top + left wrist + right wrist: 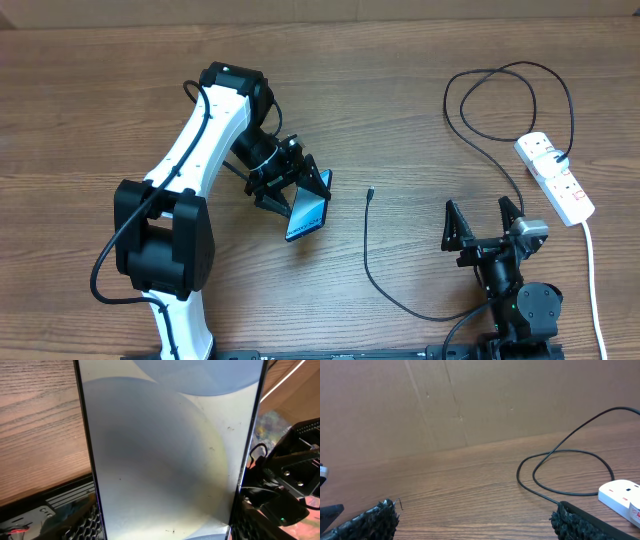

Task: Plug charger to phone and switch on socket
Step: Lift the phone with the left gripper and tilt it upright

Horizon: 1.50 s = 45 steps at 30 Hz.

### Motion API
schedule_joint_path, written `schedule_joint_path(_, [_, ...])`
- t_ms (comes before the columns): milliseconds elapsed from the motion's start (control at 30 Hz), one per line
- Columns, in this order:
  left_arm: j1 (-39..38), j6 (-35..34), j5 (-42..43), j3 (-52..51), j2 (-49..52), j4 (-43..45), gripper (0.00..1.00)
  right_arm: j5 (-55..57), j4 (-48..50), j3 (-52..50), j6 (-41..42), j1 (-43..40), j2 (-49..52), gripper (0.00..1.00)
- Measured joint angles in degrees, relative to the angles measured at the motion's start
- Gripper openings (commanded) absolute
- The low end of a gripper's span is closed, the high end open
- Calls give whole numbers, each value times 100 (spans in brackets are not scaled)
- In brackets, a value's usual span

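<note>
I'm seeing the slim blue-screened smartphone (308, 214) tilting above the wooden table (90, 90), the thin black charger cable (365, 245) lying looped, its plug tip (370, 194) near that screen, running to the white oblong power strip (555, 177).

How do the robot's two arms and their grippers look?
The left arm has white shells, black joints and a black cable along it. The right arm is all black, with a small grey block near its wrist. Both the left gripper and right gripper have black, pointed fingers with rough pads.

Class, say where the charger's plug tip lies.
Overhead, the plug tip lies on the table between the phone in the left gripper and the right gripper.
</note>
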Motion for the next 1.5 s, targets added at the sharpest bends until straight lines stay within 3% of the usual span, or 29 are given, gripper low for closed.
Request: schedule_joint_path(1500, [0, 15, 138, 0, 0, -2, 48, -2, 2, 0, -2, -2, 0, 100])
